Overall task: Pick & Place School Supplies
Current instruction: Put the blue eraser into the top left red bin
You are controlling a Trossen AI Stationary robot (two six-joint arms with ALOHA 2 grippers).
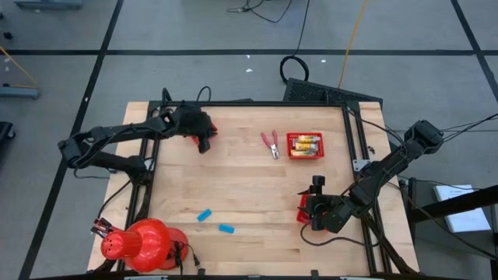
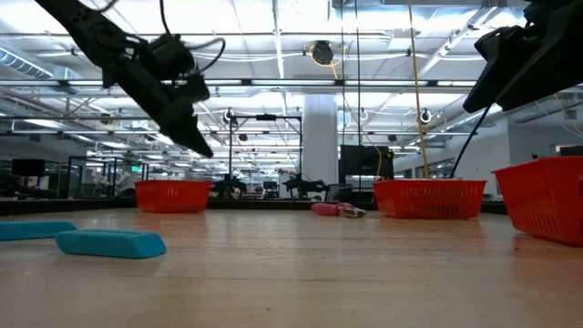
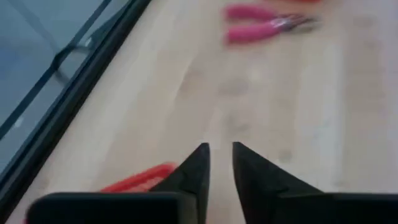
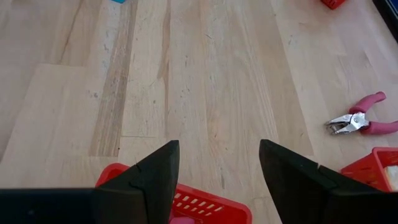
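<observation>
Pliers lie on the counter at upper centre of the high view, just left of a basket that already holds yellow-and-white packets. Two blue erasers lie apart from them at lower left of centre, near each other.

Left tool hangs above the counter at upper left, over or beside a basket whose red rim shows under it in its wrist view. Its fingers stand a narrow gap apart with nothing between them. Judging by that, a drop into this basket looks just done, and the arm is between items.

Right tool sits at lower right over another basket, fingers spread wide and empty; it seems to wait.

Next move, as I judge it, is a reach for the pliers, which lie ahead of the left tool. That calls for spreading the fingers wider, lining up across the handles and coming down to the counter.

Hard to make out: the left wrist view is blurred, so the pliers show only as pink handles. What lies inside the left and right baskets is hidden by the arms. At lower left of the high view a red dome-shaped thing stands at the counter's corner; I cannot tell what it is.
</observation>
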